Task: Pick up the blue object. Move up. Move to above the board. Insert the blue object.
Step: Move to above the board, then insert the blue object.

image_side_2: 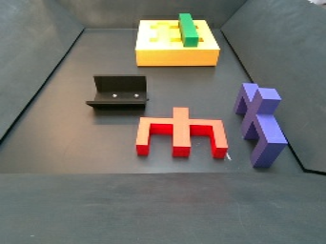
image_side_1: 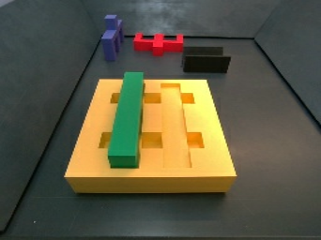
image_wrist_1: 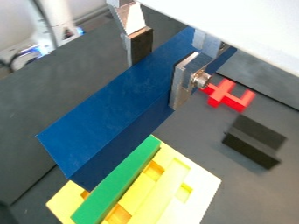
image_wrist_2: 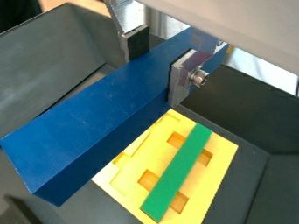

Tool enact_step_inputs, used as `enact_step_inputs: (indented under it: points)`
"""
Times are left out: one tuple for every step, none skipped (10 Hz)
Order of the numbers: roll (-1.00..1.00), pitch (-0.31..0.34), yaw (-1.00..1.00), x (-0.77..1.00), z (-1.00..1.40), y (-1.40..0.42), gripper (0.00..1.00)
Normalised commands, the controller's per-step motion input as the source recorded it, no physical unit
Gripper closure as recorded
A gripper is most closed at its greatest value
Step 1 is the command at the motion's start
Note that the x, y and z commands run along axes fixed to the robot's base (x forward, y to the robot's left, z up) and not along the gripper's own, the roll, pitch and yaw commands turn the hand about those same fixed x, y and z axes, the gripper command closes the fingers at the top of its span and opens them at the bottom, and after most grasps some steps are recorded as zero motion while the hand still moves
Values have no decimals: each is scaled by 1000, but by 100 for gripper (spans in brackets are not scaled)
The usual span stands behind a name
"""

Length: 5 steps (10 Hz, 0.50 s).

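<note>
The blue object [image_wrist_1: 111, 122], a long dark blue bar, is gripped between the fingers of my gripper [image_wrist_1: 162, 66] and shows in both wrist views [image_wrist_2: 93, 131]. The gripper [image_wrist_2: 160, 61] is shut on it near its middle. The bar hangs in the air above the floor, and one end reaches over the yellow board [image_wrist_1: 187, 188], which lies below it [image_wrist_2: 222, 171]. A green bar [image_wrist_2: 181, 171] sits in one groove of the board [image_side_1: 150, 173]. Neither the gripper nor the blue object shows in the side views.
A red pronged piece [image_side_2: 182, 133] lies on the dark floor, with the fixture [image_side_2: 118, 92] beside it and a purple notched block [image_side_2: 261, 124] at the far side. The red piece [image_wrist_1: 230, 94] and fixture [image_wrist_1: 253, 140] lie below the gripper. Dark walls ring the floor.
</note>
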Motion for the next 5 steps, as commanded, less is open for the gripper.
enact_step_inputs:
  points:
    - [35,194,276,78,35,-24,100]
    - [-104,0,0,0,-89,0,100]
    - [-131,0,23,0,-306,0,100]
    - [-159,-4,43,40,-591,0,100]
    - [-114,0,0,140,-706,-46,100]
